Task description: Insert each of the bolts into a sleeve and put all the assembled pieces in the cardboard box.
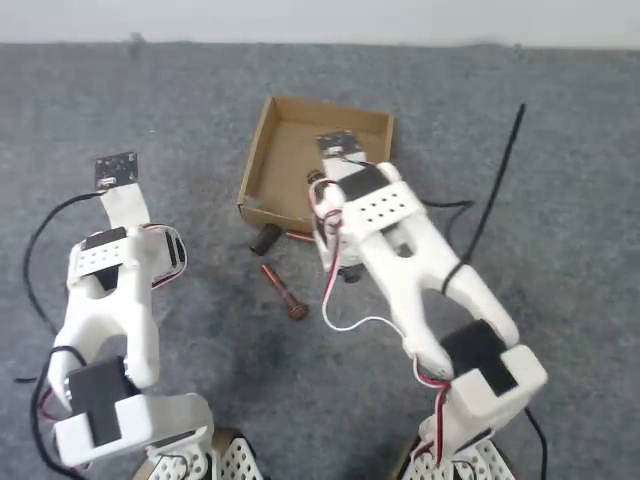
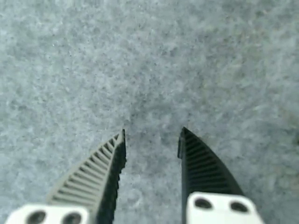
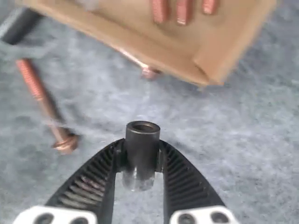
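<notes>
My right gripper (image 3: 140, 161) is shut on a black sleeve (image 3: 141, 154), held upright with its open end up, just above the carpet in front of the cardboard box (image 3: 140, 39). Three copper ends (image 3: 180, 9) lie inside the box. A loose copper bolt (image 3: 44, 105) lies on the carpet beside the gripper, and in the high view this bolt (image 1: 283, 290) lies below the box (image 1: 262, 160). Another black sleeve (image 1: 265, 238) rests by the box's near wall. A bolt head (image 3: 148, 71) pokes out at the box's edge. My left gripper (image 2: 153, 135) is open over bare carpet.
Grey carpet (image 1: 200, 110) covers the whole table. The right arm (image 1: 400, 230) hangs over the box's near corner and hides part of it. The left arm (image 1: 105, 290) stands well to the left of the box. A black cable (image 1: 500, 180) trails at the right.
</notes>
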{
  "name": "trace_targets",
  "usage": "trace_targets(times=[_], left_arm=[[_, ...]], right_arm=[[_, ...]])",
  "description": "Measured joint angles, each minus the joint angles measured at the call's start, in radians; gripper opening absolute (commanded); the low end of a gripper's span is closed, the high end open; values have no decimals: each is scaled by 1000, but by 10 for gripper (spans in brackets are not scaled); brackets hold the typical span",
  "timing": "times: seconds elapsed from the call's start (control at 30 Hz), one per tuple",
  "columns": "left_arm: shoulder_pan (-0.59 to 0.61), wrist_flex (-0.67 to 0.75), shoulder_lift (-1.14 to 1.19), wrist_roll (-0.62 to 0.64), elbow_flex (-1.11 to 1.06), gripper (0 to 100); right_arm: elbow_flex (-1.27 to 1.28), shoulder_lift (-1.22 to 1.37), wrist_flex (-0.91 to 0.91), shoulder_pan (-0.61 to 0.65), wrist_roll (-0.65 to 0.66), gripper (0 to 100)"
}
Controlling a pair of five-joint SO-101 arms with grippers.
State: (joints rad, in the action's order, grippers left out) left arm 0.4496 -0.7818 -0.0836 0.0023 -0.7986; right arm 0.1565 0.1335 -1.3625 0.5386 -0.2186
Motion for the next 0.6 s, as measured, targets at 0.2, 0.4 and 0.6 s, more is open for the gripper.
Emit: trace_targets(times=[0.2, 0.4, 0.6], left_arm=[[0, 0, 0, 0, 0, 173], [0, 0, 0, -52, -2, 157], [-31, -5, 0, -110, -2, 126]], right_arm=[[155, -91, 83, -60, 29, 7], [302, -166, 150, -157, 34, 7], [436, -207, 226, -284, 34, 7]])
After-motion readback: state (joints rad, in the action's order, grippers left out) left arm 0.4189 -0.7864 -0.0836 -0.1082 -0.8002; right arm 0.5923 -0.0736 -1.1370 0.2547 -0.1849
